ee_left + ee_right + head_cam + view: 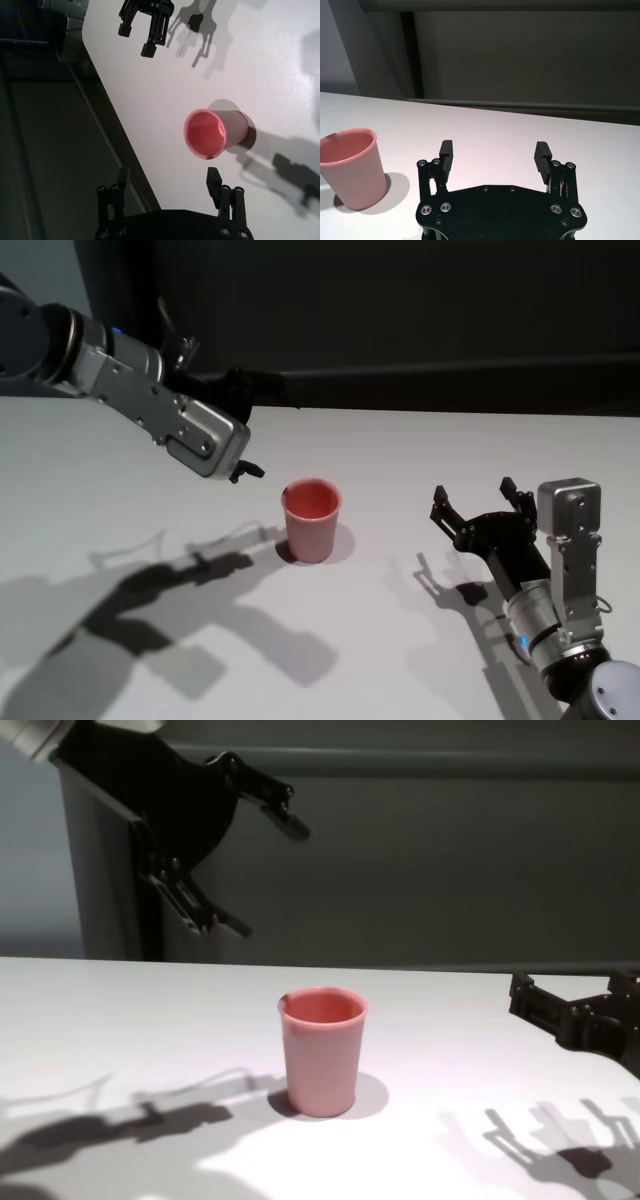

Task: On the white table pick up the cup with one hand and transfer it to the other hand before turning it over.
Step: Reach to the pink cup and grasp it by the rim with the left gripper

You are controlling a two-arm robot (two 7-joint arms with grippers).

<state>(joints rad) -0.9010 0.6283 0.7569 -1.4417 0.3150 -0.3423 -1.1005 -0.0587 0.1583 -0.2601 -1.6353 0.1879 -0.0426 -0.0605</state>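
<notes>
The pink cup (311, 520) stands upright, mouth up, in the middle of the white table (420, 440). My left gripper (257, 430) hangs open in the air to the cup's upper left, a short gap away, with nothing between its fingers. The left wrist view looks down past the left gripper (169, 182) into the cup (212, 132). My right gripper (475, 502) sits low over the table to the right of the cup, open and empty. From its wrist, the right gripper (494, 152) has the cup (352, 172) well off to one side. In the chest view the cup (322, 1050) stands between both arms.
A dark wall runs behind the table's far edge (440, 410). Arm shadows lie across the tabletop at the front left (150, 610). A gap of bare table (450, 1060) separates the cup from the right gripper (575, 1005).
</notes>
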